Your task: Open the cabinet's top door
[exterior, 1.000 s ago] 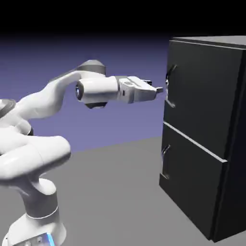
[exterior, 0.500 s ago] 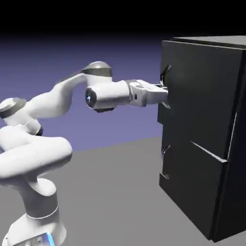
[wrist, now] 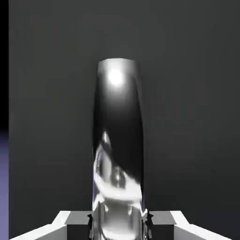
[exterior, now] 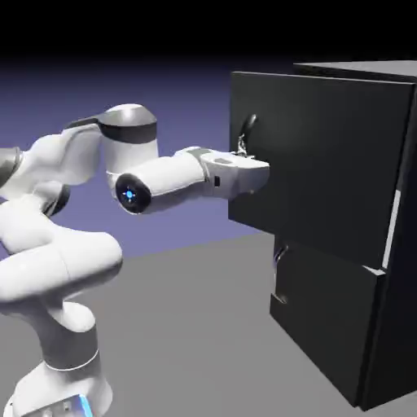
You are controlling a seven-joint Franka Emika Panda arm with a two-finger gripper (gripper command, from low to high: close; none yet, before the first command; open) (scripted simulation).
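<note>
The matte black cabinet (exterior: 405, 326) stands at the right of the exterior view. Its top door (exterior: 326, 155) is swung partly outward, its free edge well left of the cabinet's front. My gripper (exterior: 259, 169) is shut on the top door's handle (exterior: 247, 130), whose upper end sticks up above the hand. In the hand view the shiny handle bar (wrist: 117, 140) runs upright between my grey fingertips (wrist: 161, 220), with the top door's dark panel (wrist: 187, 93) filling the picture behind it.
The lower door (exterior: 326, 313) stays flush with the cabinet, and its short handle (exterior: 279, 262) sits just under the opened door. Grey floor (exterior: 187, 326) stretches between my base and the cabinet. The door's edge shows at the hand view's left.
The gripper went from just short of the handle to shut on it, then moved left toward my base. The top door swung outward with it.
</note>
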